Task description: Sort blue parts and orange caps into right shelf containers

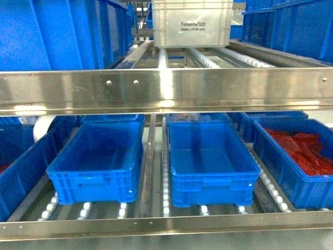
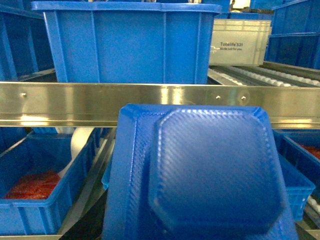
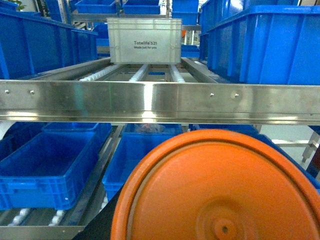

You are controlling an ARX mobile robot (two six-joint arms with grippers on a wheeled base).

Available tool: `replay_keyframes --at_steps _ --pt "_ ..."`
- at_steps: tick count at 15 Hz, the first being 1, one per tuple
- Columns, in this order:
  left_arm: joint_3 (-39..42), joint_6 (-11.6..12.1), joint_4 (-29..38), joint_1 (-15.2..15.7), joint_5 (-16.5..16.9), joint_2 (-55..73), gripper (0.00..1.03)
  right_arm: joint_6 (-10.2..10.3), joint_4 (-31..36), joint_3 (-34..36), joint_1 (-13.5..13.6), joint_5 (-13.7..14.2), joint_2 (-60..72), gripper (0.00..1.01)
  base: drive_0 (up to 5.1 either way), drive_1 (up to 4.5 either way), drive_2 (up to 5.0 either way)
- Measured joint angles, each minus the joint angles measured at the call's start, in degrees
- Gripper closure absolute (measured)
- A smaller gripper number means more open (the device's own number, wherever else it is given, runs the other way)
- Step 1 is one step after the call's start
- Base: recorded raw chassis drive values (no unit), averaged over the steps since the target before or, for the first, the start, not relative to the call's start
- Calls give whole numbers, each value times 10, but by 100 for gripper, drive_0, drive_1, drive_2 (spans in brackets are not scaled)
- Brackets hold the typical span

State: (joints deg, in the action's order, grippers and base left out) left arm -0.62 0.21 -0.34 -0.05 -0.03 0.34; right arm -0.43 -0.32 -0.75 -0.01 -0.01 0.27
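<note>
Below the steel shelf rail [image 1: 166,88] two empty blue crates [image 1: 99,161] wait. Each wrist view fills with its load: blue part [image 2: 215,175], orange cap [image 3: 220,190]. Pincers unseen, both partly open. Clear the rail, then lower gently.

A polished stainless-steel shelf rail [image 1: 166,88] with small rivets is seen running horizontally across the head view, above rows of white plastic roller tracks [image 1: 165,172]. On the upper level, a translucent grey-white plastic tote [image 1: 191,22] printed "Totelife 521" is set on the rollers at the back. At the lower right, a heap of red packaged items [image 1: 304,148] is visible, and a white curved tube [image 1: 42,126] is partly shown at the lower left.
</note>
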Motion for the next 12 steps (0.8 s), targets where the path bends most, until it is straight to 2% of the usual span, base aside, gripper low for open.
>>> replay_keyframes --at_steps 3,12 --pt "0 0 0 0 0 0 61 0 2 0 0 0 0 58 -491 246 246" --pt "0 0 -1 0 -1 0 61 0 0 0 0 -2 0 58 0 0 0"
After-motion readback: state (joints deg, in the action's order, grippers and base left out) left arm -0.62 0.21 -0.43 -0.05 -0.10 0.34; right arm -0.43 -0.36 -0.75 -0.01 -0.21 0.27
